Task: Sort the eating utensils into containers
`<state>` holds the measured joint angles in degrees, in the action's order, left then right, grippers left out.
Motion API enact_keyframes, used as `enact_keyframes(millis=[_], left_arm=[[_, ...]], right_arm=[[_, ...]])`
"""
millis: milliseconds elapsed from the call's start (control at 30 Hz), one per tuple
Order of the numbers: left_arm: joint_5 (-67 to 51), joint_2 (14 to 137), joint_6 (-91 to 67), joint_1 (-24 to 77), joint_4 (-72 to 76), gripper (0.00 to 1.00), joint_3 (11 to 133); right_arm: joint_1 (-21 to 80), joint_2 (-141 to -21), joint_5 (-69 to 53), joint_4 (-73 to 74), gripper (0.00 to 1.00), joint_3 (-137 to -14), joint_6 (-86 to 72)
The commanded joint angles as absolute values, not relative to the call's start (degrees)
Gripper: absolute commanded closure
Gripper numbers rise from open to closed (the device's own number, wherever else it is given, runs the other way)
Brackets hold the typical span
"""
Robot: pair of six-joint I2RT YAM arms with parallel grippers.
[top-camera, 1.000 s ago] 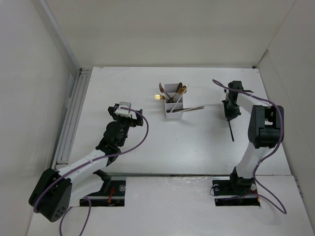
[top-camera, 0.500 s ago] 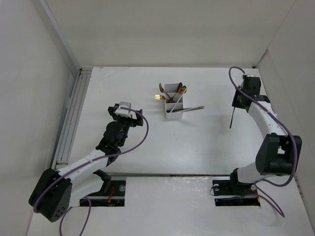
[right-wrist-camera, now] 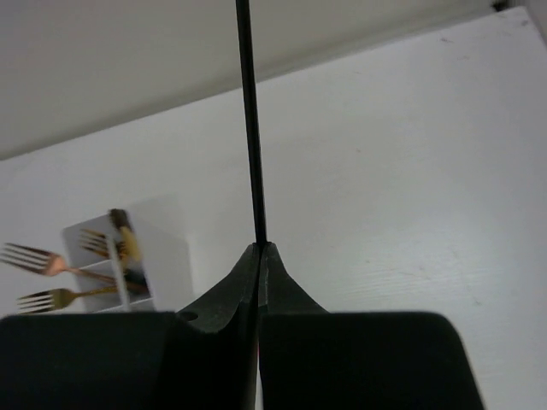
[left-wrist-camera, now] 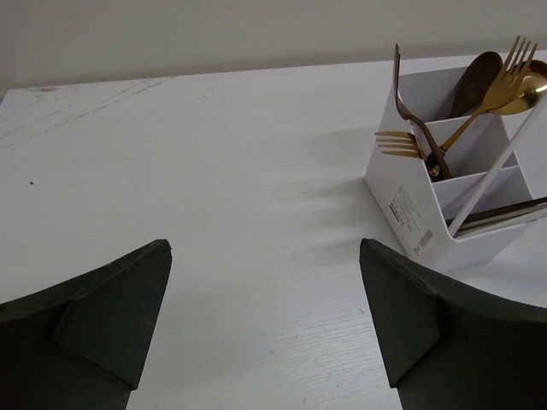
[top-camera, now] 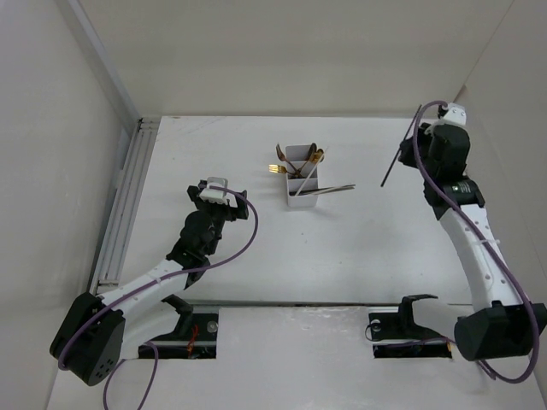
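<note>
The white three-compartment box (top-camera: 301, 180) stands at the table's middle back. It holds gold forks and spoons (top-camera: 295, 162), and silvery chopsticks (top-camera: 332, 190) stick out of its near compartment to the right. My right gripper (top-camera: 411, 141) is shut on a thin dark chopstick (top-camera: 391, 166) and holds it in the air at the far right, tilted. In the right wrist view the chopstick (right-wrist-camera: 248, 128) runs straight out from the closed gripper (right-wrist-camera: 258, 248), with the box (right-wrist-camera: 128, 265) at lower left. My left gripper (top-camera: 238, 195) is open and empty, left of the box (left-wrist-camera: 419, 231).
White walls enclose the table on the left, back and right. A metal rail (top-camera: 128, 196) runs along the left edge. Purple cables (top-camera: 244, 243) loop along both arms. Bare table lies between the left gripper (left-wrist-camera: 265, 316) and the box.
My right arm has swung from the table's right middle up and out to the far right, lifting the dark chopstick off the table and tilting it. The left arm has not moved.
</note>
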<state>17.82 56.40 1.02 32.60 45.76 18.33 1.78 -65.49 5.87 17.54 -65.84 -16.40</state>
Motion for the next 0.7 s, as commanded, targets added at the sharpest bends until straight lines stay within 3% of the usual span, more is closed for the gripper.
enact_keyframes(millis=[0,100,267,667], left_arm=[[18.28,55.99,1.32,32.87,47.29,0.1,18.9],[18.28,55.99,0.79,32.87,47.29,0.1,18.9],[18.28,55.99,0.79,32.87,47.29,0.1,18.9],[18.28,55.46,0.79,32.87,46.76,0.1,17.85]], right_arm=[[8.23,-64.07,6.33,7.6,1.0,-66.54,-22.22],[14.13,-64.77,7.11,-1.46,1.0,-62.94,-28.01],[28.02,-70.12,15.73,-32.31,1.0,-52.74,-29.88],[34.28,-88.23,20.82,-48.16,1.0,-51.68,-26.99]])
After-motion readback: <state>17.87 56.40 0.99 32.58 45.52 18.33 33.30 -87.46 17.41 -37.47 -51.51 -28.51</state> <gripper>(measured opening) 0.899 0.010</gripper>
